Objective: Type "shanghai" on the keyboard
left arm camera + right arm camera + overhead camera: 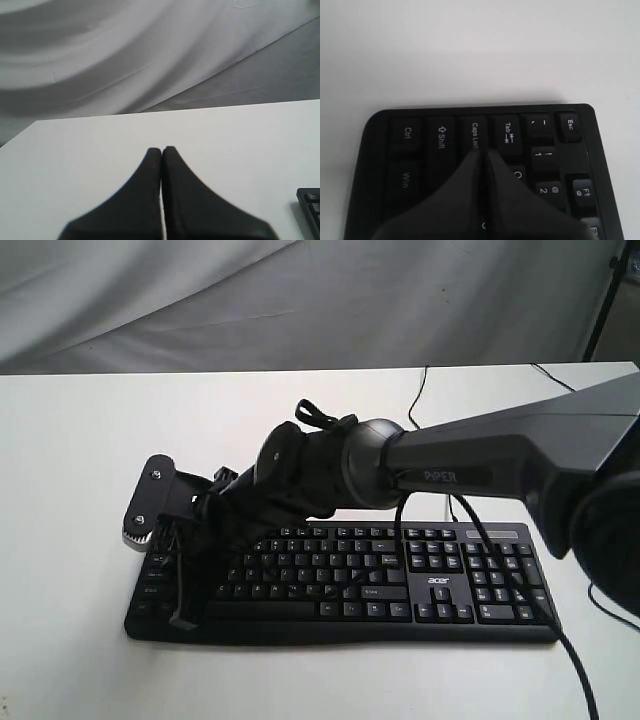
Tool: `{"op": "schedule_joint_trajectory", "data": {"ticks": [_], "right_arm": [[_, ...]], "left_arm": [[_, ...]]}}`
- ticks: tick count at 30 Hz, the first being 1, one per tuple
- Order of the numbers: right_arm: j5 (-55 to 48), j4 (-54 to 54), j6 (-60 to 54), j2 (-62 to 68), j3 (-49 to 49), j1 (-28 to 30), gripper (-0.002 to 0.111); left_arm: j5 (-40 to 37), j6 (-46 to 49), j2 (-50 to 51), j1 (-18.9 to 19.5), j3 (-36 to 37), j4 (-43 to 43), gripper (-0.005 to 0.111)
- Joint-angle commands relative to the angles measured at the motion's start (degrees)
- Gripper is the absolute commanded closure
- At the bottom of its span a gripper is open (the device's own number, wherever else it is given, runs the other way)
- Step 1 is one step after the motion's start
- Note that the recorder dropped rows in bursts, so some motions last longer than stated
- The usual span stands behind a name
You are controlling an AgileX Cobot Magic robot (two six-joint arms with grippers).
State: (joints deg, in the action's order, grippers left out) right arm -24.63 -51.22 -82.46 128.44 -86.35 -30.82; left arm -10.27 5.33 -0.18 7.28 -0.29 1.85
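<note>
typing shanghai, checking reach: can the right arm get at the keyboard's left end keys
Probably yes: the right gripper, fingers shut, is right over the keyboard by Caps Lock and Tab, with nothing in between.

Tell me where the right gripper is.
In the exterior view the right gripper hangs over the left end of the keyboard; its shut tips point at Caps Lock and Tab.

The right arm (500,455) is a dark grey angular link lettered "PIPER" in white, meeting a rounded grey joint (372,455). Black cables (318,416) loop over it. A black plate (155,495) at the centre left of the exterior frame bears two screws (156,473). The left hand (161,150) and right hand (484,152) have smooth, black, tapering fingers.
</note>
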Motion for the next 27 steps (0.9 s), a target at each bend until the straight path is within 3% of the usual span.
{"op": "schedule_joint_trajectory", "data": {"ticks": [1, 27], "right_arm": [[0.44, -0.64, -0.42, -0.07, -0.45, -0.10, 0.108], [1.38, 0.08, -0.57, 1.49, -0.45, -0.10, 0.108]], "left_arm": [[0.30, -0.16, 0.18, -0.22, 0.29, -0.03, 0.106], [0.30, -0.16, 0.18, -0.22, 0.29, -0.03, 0.106]]}}
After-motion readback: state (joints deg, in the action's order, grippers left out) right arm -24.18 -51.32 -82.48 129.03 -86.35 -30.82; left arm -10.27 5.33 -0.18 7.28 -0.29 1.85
